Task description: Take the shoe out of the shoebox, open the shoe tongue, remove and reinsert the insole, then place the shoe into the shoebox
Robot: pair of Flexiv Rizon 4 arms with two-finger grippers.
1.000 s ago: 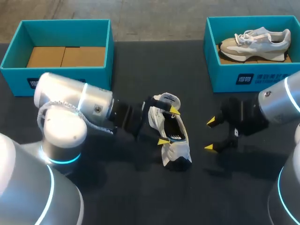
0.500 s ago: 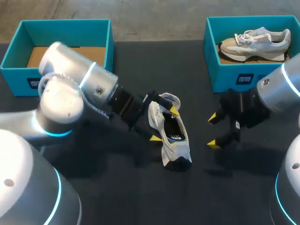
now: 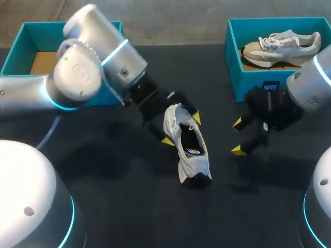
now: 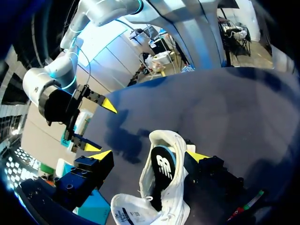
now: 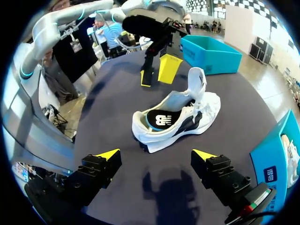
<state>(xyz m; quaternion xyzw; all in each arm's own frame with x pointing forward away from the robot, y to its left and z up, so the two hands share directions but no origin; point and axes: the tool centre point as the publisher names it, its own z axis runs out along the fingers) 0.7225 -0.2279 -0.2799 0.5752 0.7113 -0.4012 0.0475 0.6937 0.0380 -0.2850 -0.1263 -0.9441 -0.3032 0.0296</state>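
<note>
Black table (image 3: 119, 206) | shoe (image 3: 192, 164) between left hand's (image 3: 181, 129) parted jaws, insole (image 3: 191, 140) partly hidden | right hand (image 3: 238, 136) parted

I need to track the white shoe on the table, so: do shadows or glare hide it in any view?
Head view: the white shoe stands out on the dark table; the left gripper straddles it. Right wrist view: evenly lit; a shadow near the right gripper stops short of it. Left wrist view: no glare on it; a shadow lies beside it.

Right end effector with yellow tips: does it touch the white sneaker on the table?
Apart. The head view shows bare black tabletop between the right end effector and the white sneaker.
</note>
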